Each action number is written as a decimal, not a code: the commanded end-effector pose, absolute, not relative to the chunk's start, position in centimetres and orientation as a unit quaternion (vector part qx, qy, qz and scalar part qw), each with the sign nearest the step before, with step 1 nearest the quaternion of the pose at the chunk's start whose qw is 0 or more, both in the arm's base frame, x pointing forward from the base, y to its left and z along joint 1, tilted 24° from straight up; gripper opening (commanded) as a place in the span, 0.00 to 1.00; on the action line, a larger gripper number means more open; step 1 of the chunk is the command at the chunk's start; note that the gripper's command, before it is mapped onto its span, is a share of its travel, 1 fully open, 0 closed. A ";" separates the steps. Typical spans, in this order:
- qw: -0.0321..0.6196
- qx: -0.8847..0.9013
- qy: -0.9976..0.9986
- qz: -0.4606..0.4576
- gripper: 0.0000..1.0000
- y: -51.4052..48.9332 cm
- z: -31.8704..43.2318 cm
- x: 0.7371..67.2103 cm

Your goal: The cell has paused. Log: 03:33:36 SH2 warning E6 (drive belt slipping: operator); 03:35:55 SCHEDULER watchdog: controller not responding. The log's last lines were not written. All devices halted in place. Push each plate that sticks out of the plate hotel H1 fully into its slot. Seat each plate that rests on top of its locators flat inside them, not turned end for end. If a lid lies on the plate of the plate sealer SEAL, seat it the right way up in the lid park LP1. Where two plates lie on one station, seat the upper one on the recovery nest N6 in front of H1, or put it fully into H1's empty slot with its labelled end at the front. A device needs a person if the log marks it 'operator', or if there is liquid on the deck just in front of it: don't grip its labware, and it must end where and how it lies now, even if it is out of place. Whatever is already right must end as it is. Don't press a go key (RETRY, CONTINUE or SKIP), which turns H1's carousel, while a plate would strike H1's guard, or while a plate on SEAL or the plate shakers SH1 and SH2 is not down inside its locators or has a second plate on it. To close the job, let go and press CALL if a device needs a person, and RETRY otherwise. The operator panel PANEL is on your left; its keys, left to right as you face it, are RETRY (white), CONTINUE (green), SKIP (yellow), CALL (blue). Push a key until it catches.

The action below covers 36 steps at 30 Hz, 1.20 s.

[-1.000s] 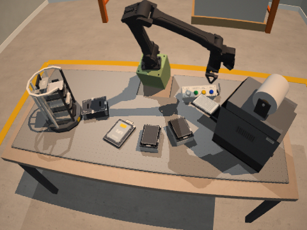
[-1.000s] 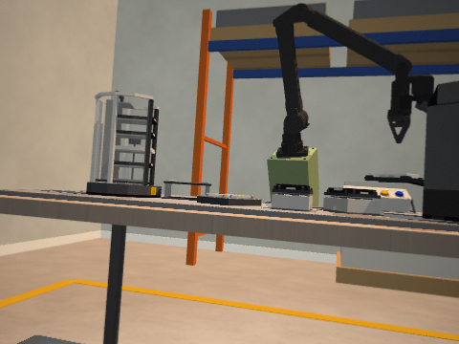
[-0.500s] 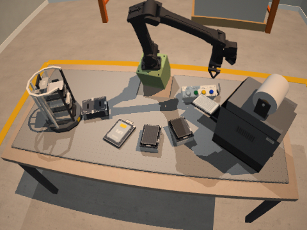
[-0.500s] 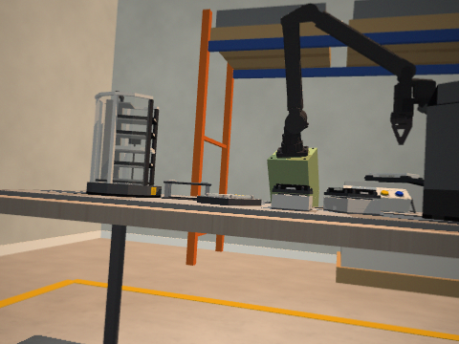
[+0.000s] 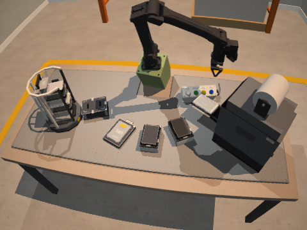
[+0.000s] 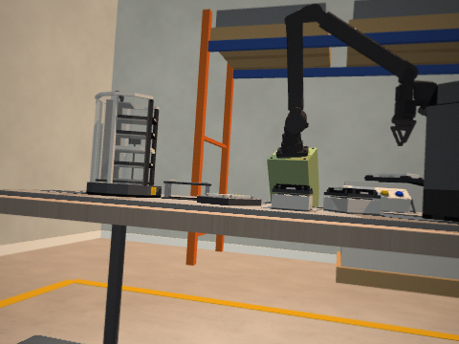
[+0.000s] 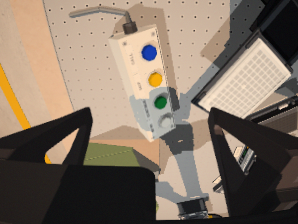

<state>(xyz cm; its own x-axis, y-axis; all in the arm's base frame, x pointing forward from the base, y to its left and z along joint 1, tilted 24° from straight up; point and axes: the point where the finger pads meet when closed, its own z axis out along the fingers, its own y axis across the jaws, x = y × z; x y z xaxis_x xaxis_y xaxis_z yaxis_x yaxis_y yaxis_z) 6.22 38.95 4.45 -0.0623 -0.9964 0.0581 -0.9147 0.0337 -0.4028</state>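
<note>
— Jaws wide apart, nothing between them. The gripper (image 5: 217,71) hangs high over the back of the table, above the key box (image 5: 200,92).

— And which key is it after?

— By the task, a shaker flagged for a person means the blue key (image 7: 149,52) closes the job. Through the wrist camera the box runs lengthwise away from the jaws: the white key nearest and in shadow, then the green key (image 7: 160,103), the yellow key (image 7: 154,79), and blue at the far end, by the cable.

— So blue isn't straight under the jaws?

— No. The midline between the fingers falls closer to the green end, so I judge the gripper must shift along the box's long axis toward the cable before coming down — and with the jaws this wide, one fingertip has to land on blue alone, not on yellow beside it.

— What about the rest of the table?

— A white plate (image 5: 206,103) rests at the mouth of the big dark machine (image 5: 246,128), just beside the box. Two dark plates (image 5: 150,134) (image 5: 180,127) sit on their stands mid-table, the right one looking skewed. The tower (image 5: 48,96) stands far left, a plate at the top appearing to poke out — too small to be sure.
</note>
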 end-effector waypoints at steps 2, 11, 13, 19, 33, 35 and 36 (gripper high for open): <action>0.115 -0.711 0.672 -0.171 1.00 39.6 4.7 6.3; 0.097 -0.778 0.594 -0.182 1.00 39.6 4.7 6.2; 0.092 -0.791 0.576 -0.185 1.00 39.6 4.7 6.2; 0.084 -0.817 0.538 -0.189 1.00 39.6 4.7 6.2; 0.054 -0.889 0.408 -0.199 1.00 39.6 4.7 6.2; 0.052 -0.894 0.398 -0.200 1.00 39.5 4.7 6.3; 0.049 -0.898 0.388 -0.200 1.00 39.5 4.7 6.2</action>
